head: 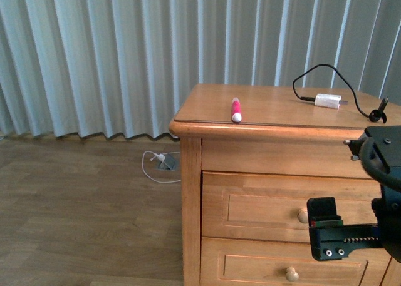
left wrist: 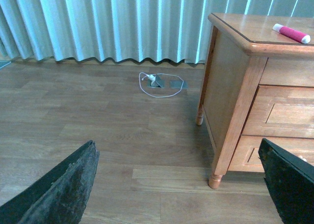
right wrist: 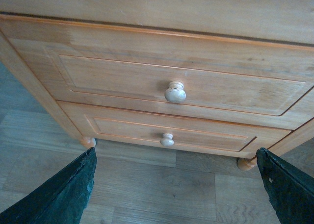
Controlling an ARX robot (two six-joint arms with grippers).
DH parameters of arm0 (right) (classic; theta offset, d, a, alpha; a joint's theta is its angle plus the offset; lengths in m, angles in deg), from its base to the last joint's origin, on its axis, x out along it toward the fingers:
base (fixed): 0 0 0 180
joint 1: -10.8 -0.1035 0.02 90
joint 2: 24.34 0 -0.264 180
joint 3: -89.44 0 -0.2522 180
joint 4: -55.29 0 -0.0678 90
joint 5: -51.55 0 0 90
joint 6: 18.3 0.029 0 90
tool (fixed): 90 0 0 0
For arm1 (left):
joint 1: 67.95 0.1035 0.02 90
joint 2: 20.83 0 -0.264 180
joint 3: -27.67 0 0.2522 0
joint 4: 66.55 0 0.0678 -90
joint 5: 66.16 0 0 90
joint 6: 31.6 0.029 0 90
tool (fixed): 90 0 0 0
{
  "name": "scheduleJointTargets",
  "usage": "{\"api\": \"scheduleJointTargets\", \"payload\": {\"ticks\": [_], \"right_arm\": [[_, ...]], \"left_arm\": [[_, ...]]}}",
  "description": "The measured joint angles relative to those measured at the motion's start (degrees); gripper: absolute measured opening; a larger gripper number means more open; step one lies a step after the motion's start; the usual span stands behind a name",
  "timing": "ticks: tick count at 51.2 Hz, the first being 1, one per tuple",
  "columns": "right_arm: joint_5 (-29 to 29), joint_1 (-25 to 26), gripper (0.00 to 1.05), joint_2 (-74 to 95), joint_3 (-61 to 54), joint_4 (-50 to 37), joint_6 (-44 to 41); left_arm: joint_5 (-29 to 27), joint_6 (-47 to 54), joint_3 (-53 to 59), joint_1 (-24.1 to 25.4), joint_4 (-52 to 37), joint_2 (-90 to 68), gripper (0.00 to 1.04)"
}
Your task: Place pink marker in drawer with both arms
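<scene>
Plainly, pink marker (head: 235,109): we see 1 stubby bright-pink barrel, rounded white end, lying on the nightstand (head: 276,107) near its front edge.
Drawer (right wrist: 113,77): shut, round knob (right wrist: 175,92).
Left gripper (left wrist: 176,145): spread wide over the floor (left wrist: 98,116).
Right gripper (right wrist: 175,154): spread wide, facing the drawer.

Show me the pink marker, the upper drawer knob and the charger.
pink marker (head: 236,109), front view, mid barrel.
upper drawer knob (right wrist: 175,92), right wrist view, round face.
charger (head: 328,101), front view, white block.

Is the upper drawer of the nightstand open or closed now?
Closed: the upper drawer lies flush in the nightstand frame; no gap shows.
</scene>
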Motion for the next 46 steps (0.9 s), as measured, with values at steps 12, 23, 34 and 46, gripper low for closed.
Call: {"api": "scheduleJointTargets", "payload": {"ticks": [12,23,34,46], "right_arm": [[1.6,1.0,0.96,11.6,8.3,-1.4,0.1],[3.1,1.2,0.96,19.7,15.7,-2.6,0.3],[3.7,1.8,0.96,25.9,21.9,-2.6,1.3],[3.5,2.2,0.96,29.7,26.7,-1.9,2.3]], "left_arm": [[0.0,0.0,0.0,0.0,0.0,0.0,0.99],[0.0,0.0,0.0,0.0,0.0,0.0,0.99],[0.0,0.0,0.0,0.0,0.0,0.0,0.99],[0.0,0.0,0.0,0.0,0.0,0.0,0.99]]}}
